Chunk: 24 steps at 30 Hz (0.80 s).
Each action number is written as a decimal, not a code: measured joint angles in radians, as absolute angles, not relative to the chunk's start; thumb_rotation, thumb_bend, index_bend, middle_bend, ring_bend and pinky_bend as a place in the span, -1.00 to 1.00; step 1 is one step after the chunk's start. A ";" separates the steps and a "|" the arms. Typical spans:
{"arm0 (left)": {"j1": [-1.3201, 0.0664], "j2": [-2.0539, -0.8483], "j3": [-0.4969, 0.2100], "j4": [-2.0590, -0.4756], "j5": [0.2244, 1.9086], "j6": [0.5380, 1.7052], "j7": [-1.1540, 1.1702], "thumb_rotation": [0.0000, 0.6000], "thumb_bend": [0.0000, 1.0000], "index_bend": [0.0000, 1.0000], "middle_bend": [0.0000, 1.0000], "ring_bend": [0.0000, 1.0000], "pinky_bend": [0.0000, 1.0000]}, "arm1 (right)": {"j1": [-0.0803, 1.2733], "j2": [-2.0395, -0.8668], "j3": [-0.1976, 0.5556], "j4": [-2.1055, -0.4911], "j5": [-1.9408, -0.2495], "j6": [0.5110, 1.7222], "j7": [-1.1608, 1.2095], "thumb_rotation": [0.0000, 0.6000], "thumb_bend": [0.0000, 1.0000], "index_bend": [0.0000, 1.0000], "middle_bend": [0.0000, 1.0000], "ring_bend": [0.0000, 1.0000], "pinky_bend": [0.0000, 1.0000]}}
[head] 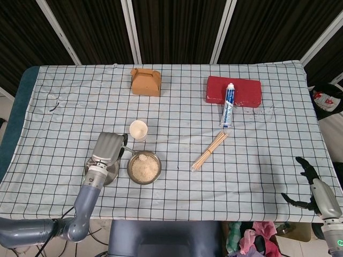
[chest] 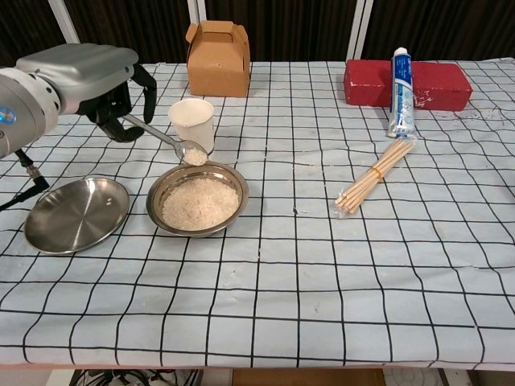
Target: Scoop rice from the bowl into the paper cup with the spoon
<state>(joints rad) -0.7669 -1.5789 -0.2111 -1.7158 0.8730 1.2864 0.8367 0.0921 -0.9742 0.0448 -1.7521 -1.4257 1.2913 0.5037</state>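
Observation:
My left hand (chest: 84, 76) (head: 107, 147) grips the handle of a metal spoon (chest: 165, 138) (head: 131, 152). Its bowl carries a small heap of rice and hangs above the far rim of the steel rice bowl (chest: 233, 211) (head: 156, 172), just in front of the white paper cup (chest: 192, 122) (head: 138, 129). The rice bowl is about half full. My right hand (head: 311, 188) hangs off the table's front right corner, fingers apart, holding nothing.
An empty steel plate (chest: 76, 214) lies left of the rice bowl, under my left arm. A brown carton (chest: 217, 58), a red box (chest: 418, 83) with a toothpaste tube (chest: 400, 90) and a bundle of sticks (chest: 375, 175) lie farther off.

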 measured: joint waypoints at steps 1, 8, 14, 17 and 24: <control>-0.769 -1.577 -0.220 -1.717 0.865 1.286 0.837 1.00 0.00 0.55 1.00 1.00 1.00 | 0.092 -0.974 0.045 -1.752 -1.425 1.292 0.503 1.00 -0.66 -1.00 -1.00 -1.00 -0.65; -0.804 -1.563 -0.290 -1.713 0.797 1.271 0.845 1.00 0.00 0.55 1.00 1.00 1.00 | 0.091 -0.975 0.045 -1.750 -1.424 1.294 0.493 1.00 -0.66 -1.00 -1.00 -1.00 -0.65; -0.849 -1.553 -0.344 -1.674 0.733 1.245 0.860 1.00 0.00 0.55 1.00 1.00 1.00 | 0.091 -0.978 0.045 -1.747 -1.421 1.294 0.478 1.00 -0.66 -1.00 -1.00 -1.00 -0.65; -0.875 -1.552 -0.366 -1.640 0.699 1.225 0.864 1.00 0.00 0.55 1.00 1.00 1.00 | 0.091 -0.978 0.046 -1.748 -1.419 1.295 0.472 1.00 -0.66 -1.00 -1.00 -1.00 -0.65; -0.915 -1.554 -0.383 -1.562 0.657 1.180 0.860 1.00 0.00 0.55 1.00 1.00 1.00 | 0.090 -0.981 0.048 -1.751 -1.410 1.296 0.460 1.00 -0.66 -1.00 -1.00 -1.00 -0.65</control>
